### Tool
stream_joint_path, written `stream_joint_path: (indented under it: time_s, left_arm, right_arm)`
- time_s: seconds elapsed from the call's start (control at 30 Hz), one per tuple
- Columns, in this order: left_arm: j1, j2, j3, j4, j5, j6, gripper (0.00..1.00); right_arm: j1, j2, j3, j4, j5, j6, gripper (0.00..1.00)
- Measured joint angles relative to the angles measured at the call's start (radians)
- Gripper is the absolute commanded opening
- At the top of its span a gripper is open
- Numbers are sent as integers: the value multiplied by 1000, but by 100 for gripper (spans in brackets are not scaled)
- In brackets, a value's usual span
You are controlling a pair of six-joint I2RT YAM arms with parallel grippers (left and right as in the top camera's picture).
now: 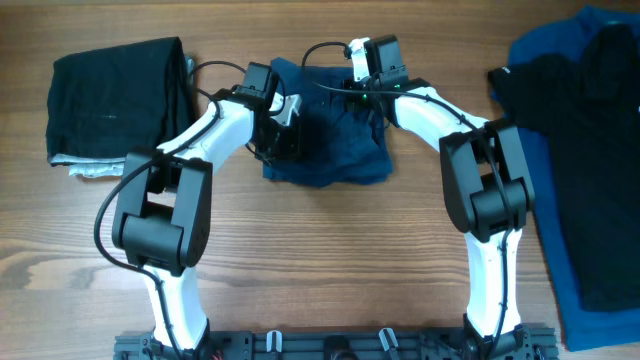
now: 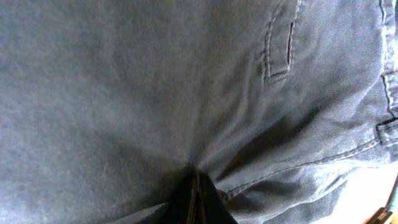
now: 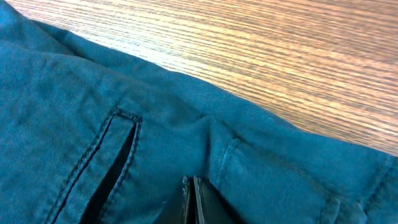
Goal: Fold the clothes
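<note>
Far left on the wooden table: a folded black garment lying over a pale grey-white piece, seemingly already done. Centre, toward the far side: the navy shorts, bunched and uneven, evidently the piece in hand. Left gripper down at the shorts' left edge, shut and pressing on the cloth, with creases drawn to its tips in the wrist view, not far from a belt loop. Right gripper at the far edge, likewise shut and resting on the fabric, just beside a slit pocket and close to the border with bare wood. Far right: a black shirt spread over a brighter blue garment, apparently waiting. Likely step: smoothing the shorts with both shut grippers. Best done by lifting both holds together and level, drawing the cloth taut enough to shed wrinkles but not so hard as to slip a pinch, then laying one half squarely over the other, edges matched. Worth watching: smoothing the top layer only, leaving the under layer bunched.
</note>
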Motion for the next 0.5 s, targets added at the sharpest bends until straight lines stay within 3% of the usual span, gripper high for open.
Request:
stream_joint_path:
  time_s: [0.3,0.5]
  left_arm:
    - [-77,-166,12,57,-16,0,4]
    - [-195,-149,21,185,-15,-8,4]
  right_arm:
    - [-52,-270,-5,-113,92,-39,4]
    - [-52,-225,-4,-140,-19,-84,4]
